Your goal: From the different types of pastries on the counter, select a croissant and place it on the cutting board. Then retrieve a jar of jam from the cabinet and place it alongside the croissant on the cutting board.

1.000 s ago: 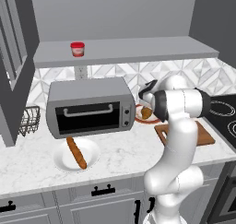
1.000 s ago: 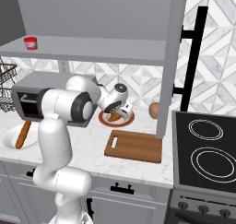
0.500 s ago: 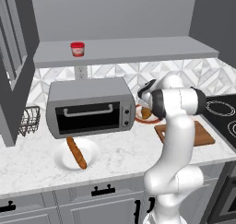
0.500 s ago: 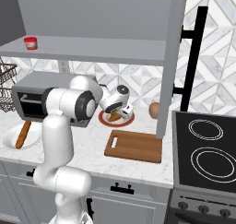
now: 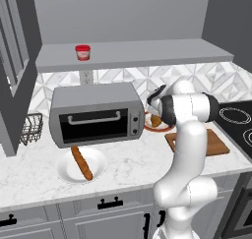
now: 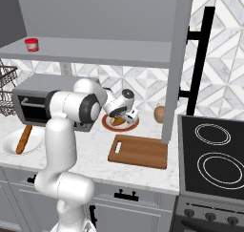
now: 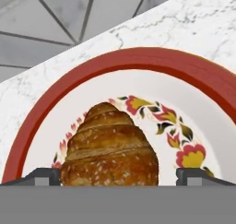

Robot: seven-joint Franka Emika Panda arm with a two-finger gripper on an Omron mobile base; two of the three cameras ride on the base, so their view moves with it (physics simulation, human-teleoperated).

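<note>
The croissant lies on a round red-rimmed plate with a flower pattern. My gripper is open, with one fingertip on each side of the croissant and a small gap only on the right. From the base views the gripper is low over the croissant at the back of the marble counter. The wooden cutting board lies bare in front of the plate. The jar of jam stands on the grey cabinet ledge. The baguette rests on a white plate.
A grey toaster oven stands just left of the red-rimmed plate. A brown egg-shaped object sits by a grey upright panel. A black stovetop is at the right, and a wire basket at the far left.
The hand has edged slightly closer to the croissant on the plate. Everything else stays where it was.
</note>
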